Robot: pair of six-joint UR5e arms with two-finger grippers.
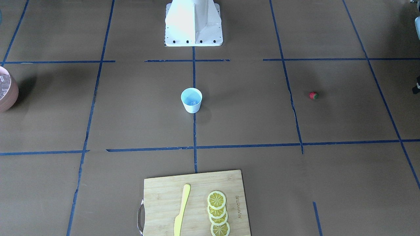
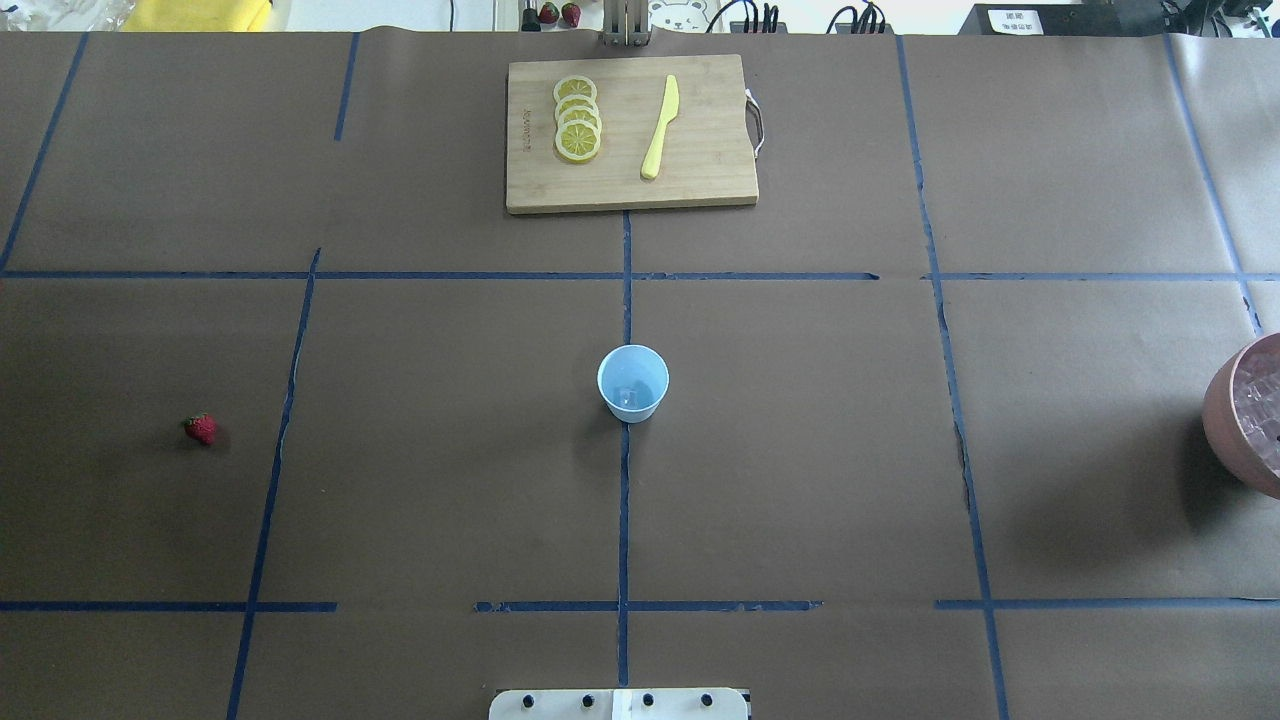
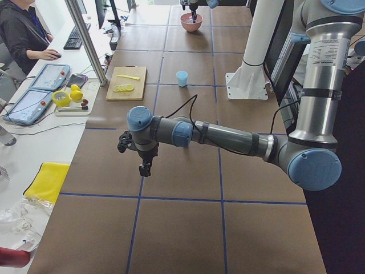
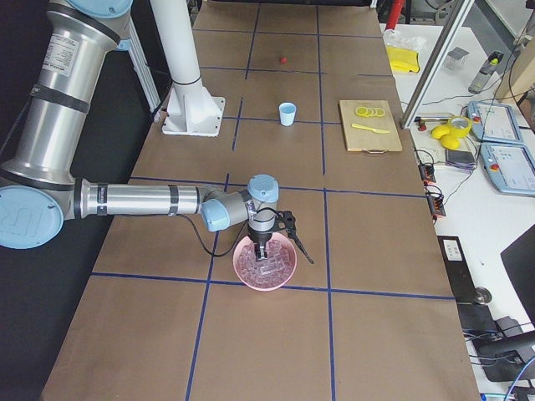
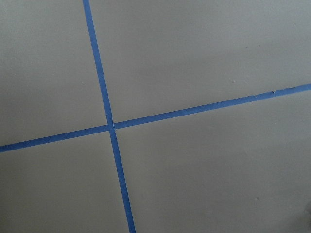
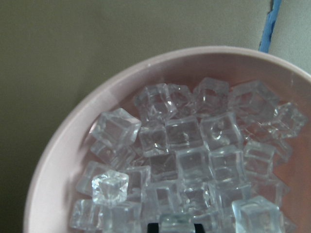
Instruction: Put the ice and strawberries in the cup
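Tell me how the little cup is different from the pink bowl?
The cup is small and white with a blue inside; the bowl is bigger and pink. The cup looks nearly empty; the bowl is heaped with ice cubes. Both are round and stand upright.

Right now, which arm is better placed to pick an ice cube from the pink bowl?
Right. The right gripper hangs directly over the pink bowl, and its wrist camera is filled with ice cubes. The left gripper hovers over the table at the opposite end, far from the bowl.
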